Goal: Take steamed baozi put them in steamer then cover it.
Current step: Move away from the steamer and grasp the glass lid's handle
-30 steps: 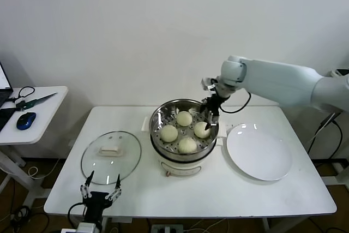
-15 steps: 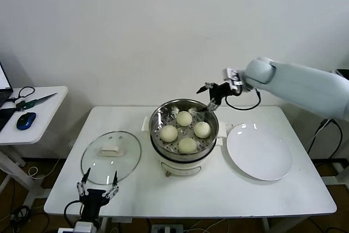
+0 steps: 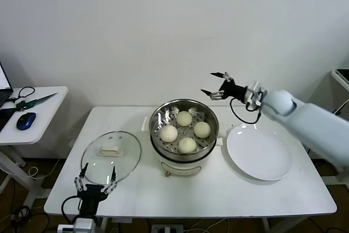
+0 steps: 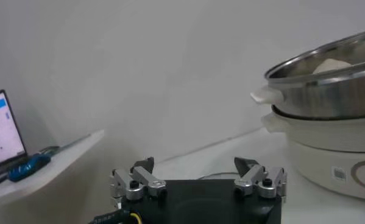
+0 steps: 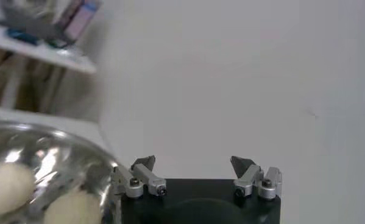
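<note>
Four cream-white steamed baozi (image 3: 187, 145) lie on the perforated tray inside the shiny steel steamer (image 3: 154, 129) at the table's middle; two show blurred in the right wrist view (image 5: 5, 185). The clear glass cover (image 3: 110, 156) with a white handle lies flat on the table, left of the steamer. My right gripper (image 3: 216, 85) is open and empty, raised above and to the right of the steamer's back rim; it shows open in its own view (image 5: 194, 163). My left gripper (image 3: 96, 177) is open and empty, raised above the table's front edge, just in front of the cover (image 4: 196, 165).
A flat white plate (image 3: 258, 151) lies right of the steamer, under the right arm. A side desk (image 3: 32, 110) with a blue mouse and cables stands at the left. The steamer's white base (image 4: 328, 155) rises at the side in the left wrist view.
My right gripper has risen out of the steamer and drawn back to the right, leaving the fourth baozi on the tray. My left gripper has shifted slightly left.
</note>
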Controlling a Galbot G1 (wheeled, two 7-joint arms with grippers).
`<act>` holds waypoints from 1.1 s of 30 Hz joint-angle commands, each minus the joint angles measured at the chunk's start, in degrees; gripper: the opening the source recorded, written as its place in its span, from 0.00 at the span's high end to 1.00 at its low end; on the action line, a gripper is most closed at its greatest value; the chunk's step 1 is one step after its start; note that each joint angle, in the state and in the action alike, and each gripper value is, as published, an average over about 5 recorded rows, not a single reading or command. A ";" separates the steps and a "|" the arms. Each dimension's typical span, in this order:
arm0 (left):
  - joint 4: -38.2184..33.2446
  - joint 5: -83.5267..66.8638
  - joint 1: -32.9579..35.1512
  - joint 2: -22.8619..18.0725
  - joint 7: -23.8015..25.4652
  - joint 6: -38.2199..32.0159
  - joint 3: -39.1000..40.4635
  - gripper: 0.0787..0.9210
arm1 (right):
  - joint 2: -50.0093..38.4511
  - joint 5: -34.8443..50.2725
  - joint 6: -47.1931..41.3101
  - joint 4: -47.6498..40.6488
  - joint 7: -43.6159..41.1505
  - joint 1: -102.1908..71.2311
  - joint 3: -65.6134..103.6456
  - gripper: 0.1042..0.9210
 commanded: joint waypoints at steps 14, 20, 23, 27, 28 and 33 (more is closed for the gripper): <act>7.19 58.77 -8.59 5.21 0.64 2.65 0.65 0.12 | 5.56 -10.52 -8.84 19.07 12.59 -63.53 64.68 0.12; 14.21 74.40 -12.68 6.18 2.15 4.20 2.97 0.12 | 9.80 -12.43 -10.26 19.97 9.49 -68.18 71.22 0.12; 19.54 76.92 -16.31 5.75 0.24 4.07 3.58 0.12 | 10.84 -13.44 -10.13 20.08 8.83 -69.59 72.43 0.12; 25.13 80.75 -20.68 5.25 -1.42 0.72 2.98 0.12 | 11.48 -14.21 -9.54 19.76 7.99 -71.15 73.50 0.12; 26.27 81.28 -21.60 5.31 -1.61 -0.05 2.83 0.12 | 11.60 -14.40 -9.30 19.56 7.88 -71.35 73.63 0.12; 31.15 80.01 -25.09 5.74 -2.41 -1.40 2.48 0.12 | 12.22 -15.78 -8.40 18.88 7.25 -71.89 73.93 0.12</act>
